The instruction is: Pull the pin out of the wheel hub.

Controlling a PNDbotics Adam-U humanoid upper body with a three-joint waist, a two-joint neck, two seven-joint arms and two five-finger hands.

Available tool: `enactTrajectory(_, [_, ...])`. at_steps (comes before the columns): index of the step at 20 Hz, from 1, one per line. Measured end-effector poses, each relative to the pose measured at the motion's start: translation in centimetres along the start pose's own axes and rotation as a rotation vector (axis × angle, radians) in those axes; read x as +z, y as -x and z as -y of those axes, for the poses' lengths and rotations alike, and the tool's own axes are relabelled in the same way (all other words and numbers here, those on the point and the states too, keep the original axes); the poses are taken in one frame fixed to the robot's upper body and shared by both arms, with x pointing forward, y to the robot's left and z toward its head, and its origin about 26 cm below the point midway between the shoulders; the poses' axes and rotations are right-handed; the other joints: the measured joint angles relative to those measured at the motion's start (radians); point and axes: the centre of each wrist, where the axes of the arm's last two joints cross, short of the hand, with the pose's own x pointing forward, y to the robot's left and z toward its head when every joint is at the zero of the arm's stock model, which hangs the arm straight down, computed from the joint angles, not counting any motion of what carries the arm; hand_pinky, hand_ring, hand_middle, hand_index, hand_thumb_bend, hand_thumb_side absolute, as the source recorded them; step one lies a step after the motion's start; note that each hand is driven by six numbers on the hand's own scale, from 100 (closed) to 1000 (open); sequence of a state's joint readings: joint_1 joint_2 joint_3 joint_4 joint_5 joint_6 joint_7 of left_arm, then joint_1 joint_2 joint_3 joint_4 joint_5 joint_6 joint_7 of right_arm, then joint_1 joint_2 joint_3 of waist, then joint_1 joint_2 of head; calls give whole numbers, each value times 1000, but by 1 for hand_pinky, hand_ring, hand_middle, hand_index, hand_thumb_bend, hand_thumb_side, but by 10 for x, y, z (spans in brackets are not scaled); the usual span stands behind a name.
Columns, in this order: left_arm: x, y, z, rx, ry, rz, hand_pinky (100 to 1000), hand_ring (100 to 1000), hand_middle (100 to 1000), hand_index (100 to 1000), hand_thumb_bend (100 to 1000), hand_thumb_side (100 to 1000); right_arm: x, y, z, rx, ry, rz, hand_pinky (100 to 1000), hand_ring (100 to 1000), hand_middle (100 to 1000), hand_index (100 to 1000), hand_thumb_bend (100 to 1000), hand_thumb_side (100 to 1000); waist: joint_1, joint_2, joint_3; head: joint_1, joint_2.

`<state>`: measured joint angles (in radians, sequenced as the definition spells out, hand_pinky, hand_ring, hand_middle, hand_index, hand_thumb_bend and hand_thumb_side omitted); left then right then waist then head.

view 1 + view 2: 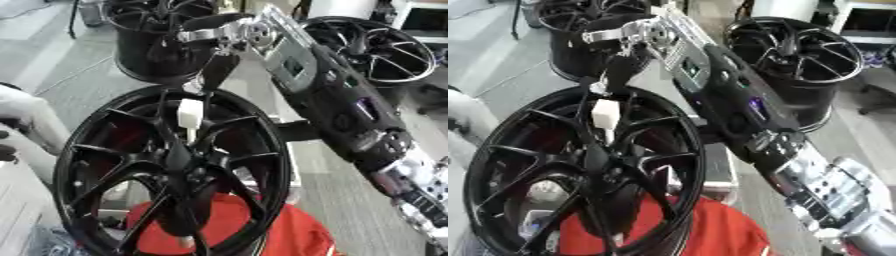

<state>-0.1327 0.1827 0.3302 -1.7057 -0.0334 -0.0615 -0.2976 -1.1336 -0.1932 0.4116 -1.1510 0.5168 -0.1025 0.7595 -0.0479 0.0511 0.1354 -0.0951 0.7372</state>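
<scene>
1. Wheel hub (166,170), black with thin spokes, lies flat in the near middle of the view, its open face turned toward the camera.
2. Pin (190,114), a white block on a pale stem, sits above the centre of the wheel hub; the stem runs down toward the middle where the spokes meet.
3. Right hand (219,67) comes in on a long black and silver arm from the lower right, and its dark fingers hang down just above the top of the pin (whether they touch it cannot be told).
4. Fingers look spread apart, but how far they are closed cannot be told.
5. Red cloth (262,230) lies behind the lower part of the wheel hub.
6. Two more black wheels (798,50) stand farther back on the grey floor (52,55).
</scene>
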Motion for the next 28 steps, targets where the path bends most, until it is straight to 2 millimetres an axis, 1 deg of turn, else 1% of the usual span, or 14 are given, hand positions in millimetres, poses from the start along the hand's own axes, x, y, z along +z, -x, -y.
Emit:
enactTrajectory(2, [0,0,0,-2,0,-1,608,582,634,823,100,713,-3,1,-4,18,-35,-30,824,897,936,969,193,381,0,0,1,0,0])
enactTrajectory(4, [0,0,0,-2,0,-1,608,582,634,823,100,713,-7,4,-11,53,-82,-79,825,905,937,971,209,390,1,1,2,0,0])
enactTrajectory(7, [0,0,0,-2,0,-1,608,582,634,823,100,713,-14,8,-21,103,-148,-139,820,899,933,970,214,389,5,4,3,0,0])
enactTrajectory(12, [0,0,0,-2,0,-1,608,582,634,823,100,713,-22,14,-34,135,-223,-184,792,851,874,950,203,379,5,5,3,-1,0])
enactTrajectory(15, [0,0,0,-2,1,0,608,582,634,824,100,713,-25,18,-41,136,-254,-193,770,815,824,932,200,378,6,5,2,-1,0])
enactTrajectory(19, [0,0,0,-2,1,-1,608,582,634,824,100,713,-28,20,-46,137,-278,-191,732,764,743,877,194,372,9,5,2,-2,0])
enactTrajectory(20, [0,0,0,-3,1,0,608,582,634,824,100,713,-28,21,-47,136,-282,-191,717,747,709,860,186,360,9,5,1,-2,0])
enactTrajectory(21, [0,0,0,-3,1,0,608,582,634,824,100,713,-29,22,-49,134,-287,-191,717,747,709,860,186,360,9,5,1,-2,1])
enactTrajectory(22, [0,0,0,-3,2,0,608,582,634,824,100,713,-29,22,-50,132,-289,-190,687,705,637,816,150,326,10,5,1,-2,1])
enactTrajectory(24, [0,0,1,0,2,1,608,582,634,824,100,712,-31,21,-51,134,-286,-184,651,643,560,769,108,287,10,5,1,-2,1])
enactTrajectory(25, [0,1,1,1,2,0,608,582,634,824,100,712,-32,21,-52,136,-281,-183,644,628,546,760,100,278,10,5,1,-2,1])
enactTrajectory(26, [0,1,2,3,1,0,608,582,634,824,100,713,-32,21,-52,137,-276,-181,629,592,504,722,100,244,10,5,1,-2,1])
enactTrajectory(28, [0,1,2,4,1,0,609,582,634,824,100,712,-32,20,-52,138,-258,-175,608,552,456,685,100,214,10,5,1,-2,1])
